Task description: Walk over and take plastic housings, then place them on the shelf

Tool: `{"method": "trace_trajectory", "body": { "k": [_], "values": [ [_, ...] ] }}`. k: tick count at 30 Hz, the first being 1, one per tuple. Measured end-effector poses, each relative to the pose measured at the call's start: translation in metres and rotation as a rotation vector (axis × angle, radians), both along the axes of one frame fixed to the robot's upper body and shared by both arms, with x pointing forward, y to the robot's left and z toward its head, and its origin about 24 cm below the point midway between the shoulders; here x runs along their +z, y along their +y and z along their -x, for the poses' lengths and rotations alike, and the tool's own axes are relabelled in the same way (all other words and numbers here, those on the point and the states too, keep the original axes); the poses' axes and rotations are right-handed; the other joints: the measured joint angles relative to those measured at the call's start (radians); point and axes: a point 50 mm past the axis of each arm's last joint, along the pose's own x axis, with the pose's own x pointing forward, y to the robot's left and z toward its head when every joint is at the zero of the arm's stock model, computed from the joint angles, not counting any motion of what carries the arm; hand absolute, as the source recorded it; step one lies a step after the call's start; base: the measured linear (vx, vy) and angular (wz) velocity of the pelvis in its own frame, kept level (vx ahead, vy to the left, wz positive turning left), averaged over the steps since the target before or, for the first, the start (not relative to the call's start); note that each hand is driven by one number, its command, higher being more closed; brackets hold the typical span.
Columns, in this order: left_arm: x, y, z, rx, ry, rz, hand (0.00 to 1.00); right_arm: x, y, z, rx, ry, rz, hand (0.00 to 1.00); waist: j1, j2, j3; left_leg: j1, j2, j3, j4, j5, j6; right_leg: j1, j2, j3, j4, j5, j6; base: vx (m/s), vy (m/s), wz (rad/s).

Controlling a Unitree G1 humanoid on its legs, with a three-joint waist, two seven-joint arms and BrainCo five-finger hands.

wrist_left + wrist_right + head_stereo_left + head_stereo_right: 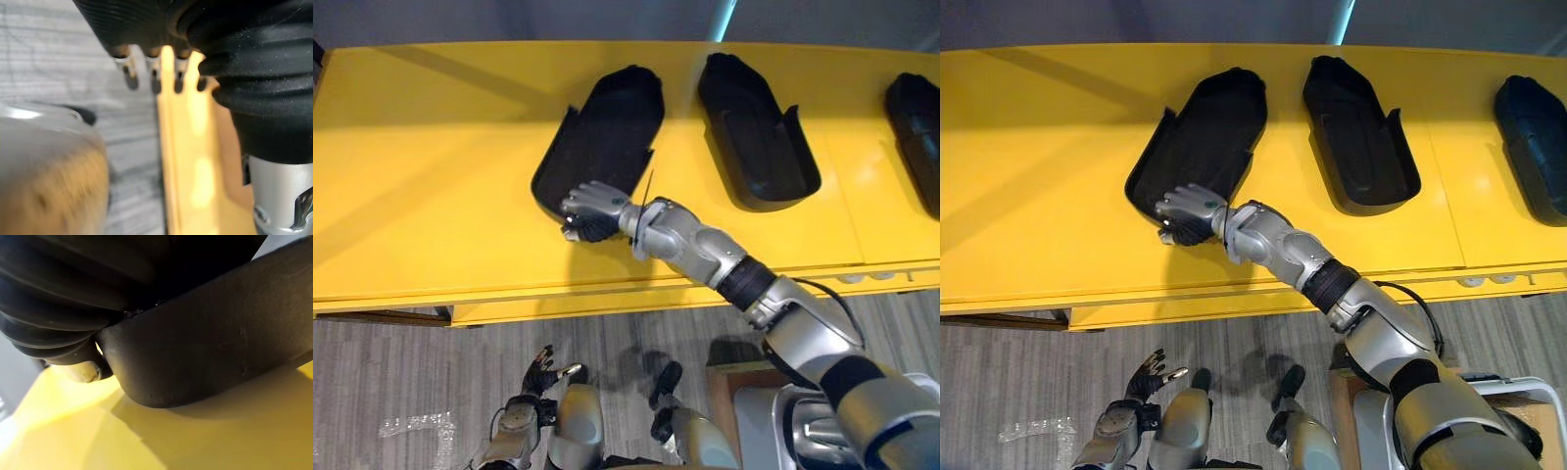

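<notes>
Fingers (576, 203) of the right hand (597, 211) are clamping the long black plastic housing's (612, 122) near end towards the yellow shelf's (431, 166) front edge, where a snagged release could probably be dragging it off.

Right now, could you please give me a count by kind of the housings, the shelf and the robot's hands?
Black plastic housings: 3 (left housing, middle housing, right housing)
Yellow shelf: 1
Robot hands: 2 (right hand gripping the left housing's near end, left hand hanging low, open)
Total: 6
</notes>
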Motion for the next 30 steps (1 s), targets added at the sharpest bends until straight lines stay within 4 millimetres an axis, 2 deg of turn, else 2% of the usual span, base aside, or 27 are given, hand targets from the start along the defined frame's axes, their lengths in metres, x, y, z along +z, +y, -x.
{"method": "trace_trajectory", "body": {
  "k": [3,9,12,22,30],
  "values": [
    [-0.001,0.003,0.002,-0.014,0.011,-0.024,0.0,-0.003,0.0,0.005,0.032,-0.014,0.047,1.0,0.006,-0.012,-0.007,0.0,0.006,-0.012,0.015,-0.011,-0.004,0.023,0.012,-0.006,-0.027,0.01,-0.005,-0.03,0.021,0.07],
    [-0.008,0.02,0.026,0.013,0.096,-0.068,0.0,-0.003,-0.009,0.009,0.053,-0.025,0.168,1.0,0.019,-0.07,-0.044,-0.011,0.007,-0.024,0.019,-0.011,-0.004,0.026,0.015,-0.024,-0.028,0.01,-0.006,-0.01,0.056,0.08],
    [-0.01,0.021,0.029,0.013,0.111,-0.072,0.0,-0.002,-0.017,0.009,0.045,-0.016,0.211,1.0,0.033,-0.077,-0.049,-0.011,0.006,-0.027,0.024,-0.011,-0.004,0.029,0.015,-0.025,-0.028,0.013,-0.006,-0.01,0.063,0.01],
    [-0.01,0.022,0.034,0.017,0.119,-0.07,0.0,0.0,-0.044,-0.003,-0.003,-0.034,0.281,1.0,0.035,-0.083,-0.053,-0.019,0.007,-0.03,0.033,-0.011,-0.004,0.028,0.017,-0.026,-0.038,0.018,-0.007,-0.04,0.059,-0.01],
    [-0.01,0.021,0.036,0.013,0.129,-0.062,0.0,0.008,-0.065,-0.02,-0.036,-0.145,0.28,1.0,0.043,-0.083,-0.053,-0.039,0.006,-0.054,0.044,-0.011,-0.005,0.024,0.019,-0.048,-0.038,0.018,-0.008,0.0,0.052,0.08]
  ]
}}
